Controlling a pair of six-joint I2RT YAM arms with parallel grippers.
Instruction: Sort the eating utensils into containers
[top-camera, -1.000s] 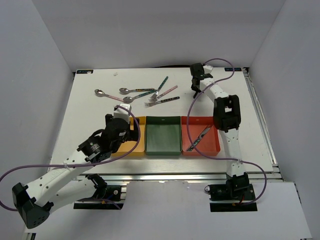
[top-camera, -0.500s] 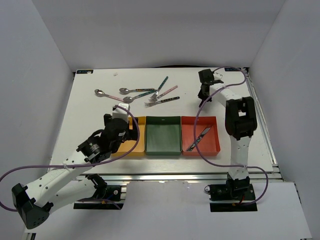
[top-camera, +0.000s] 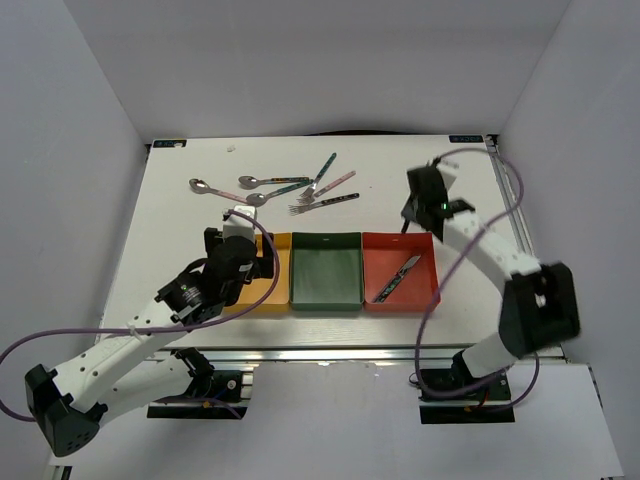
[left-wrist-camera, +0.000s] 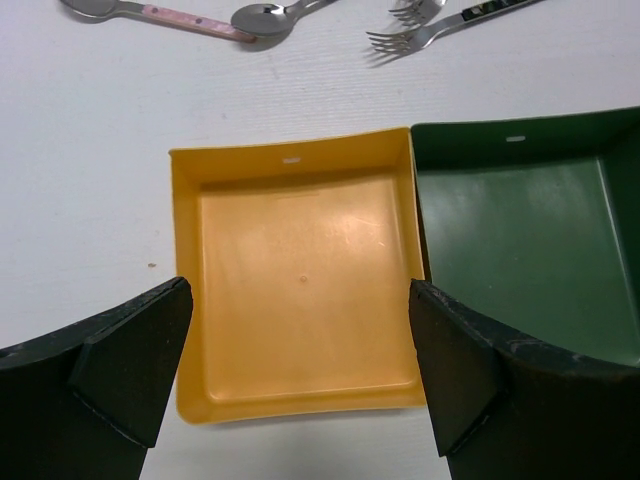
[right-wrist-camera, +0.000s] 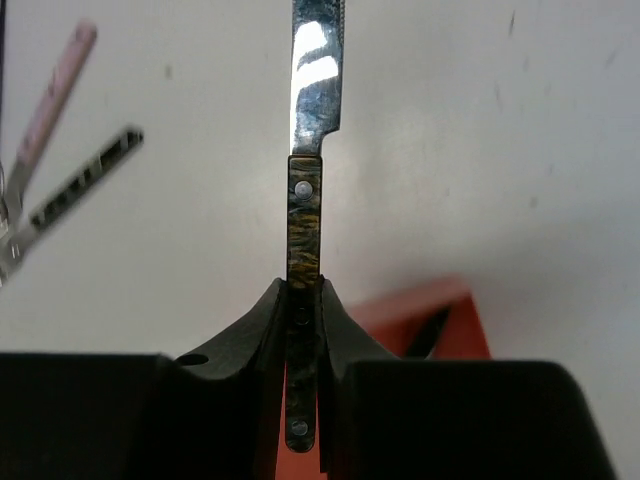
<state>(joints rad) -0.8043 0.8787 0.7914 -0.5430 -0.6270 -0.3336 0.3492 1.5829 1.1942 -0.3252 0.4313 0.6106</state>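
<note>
1. Our right gripper is pinched tight on the dark patterned handle of the held knife, whose blade runs straight out ahead of the fingers.
2. The red tray lies just on the near side of that gripper, toward the arm bases. Another knife lies in it diagonally.
3. We judge the coming move to be a short pull back over the red rim, and the right arm is the nearer one.
4. Our left gripper hangs spread wide and empty above the yellow tray, with the unsorted spoons and forks beyond it.
</note>
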